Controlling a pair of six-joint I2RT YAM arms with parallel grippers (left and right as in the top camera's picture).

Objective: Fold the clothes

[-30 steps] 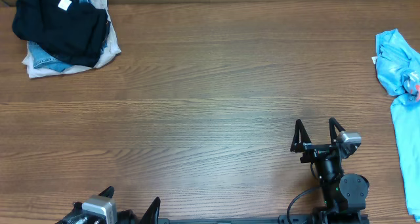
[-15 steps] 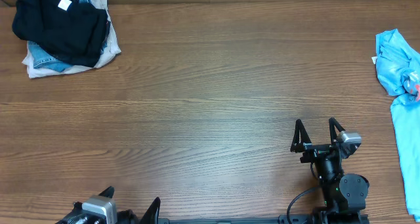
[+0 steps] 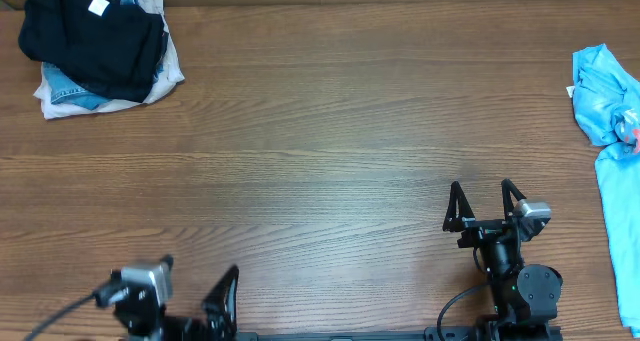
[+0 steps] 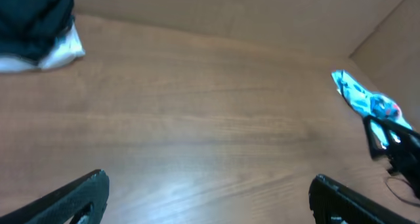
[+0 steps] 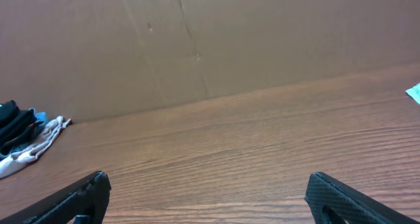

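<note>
**Near left:** my left gripper [image 3: 198,283], black, two fingers. The jaws are spread as wide as they go and hold nothing, high over the brown wood-grain table [image 3: 320,151].

**Near right:** my right gripper [image 3: 481,193]. Its jaws are equally wide and empty, aimed toward the far edge.

**Right edge, mid-depth:** crumpled light blue fabric garment [image 3: 603,91], running out of view at the right. I judge it soft and light, and apt to slide on smooth wood.

**Far left corner:** heap of clothes, well apart from both my grippers. A plain black T-shirt [image 3: 95,41] with a small white neck label [image 3: 99,7] lies on top of blue denim [image 3: 68,93] and white cloth [image 3: 165,76].

**Handling, as I judge it:** the shirt is limp and light and will sag and bunch. I would pinch only the top layer, at the collar beside the label or at a shoulder seam.
</note>
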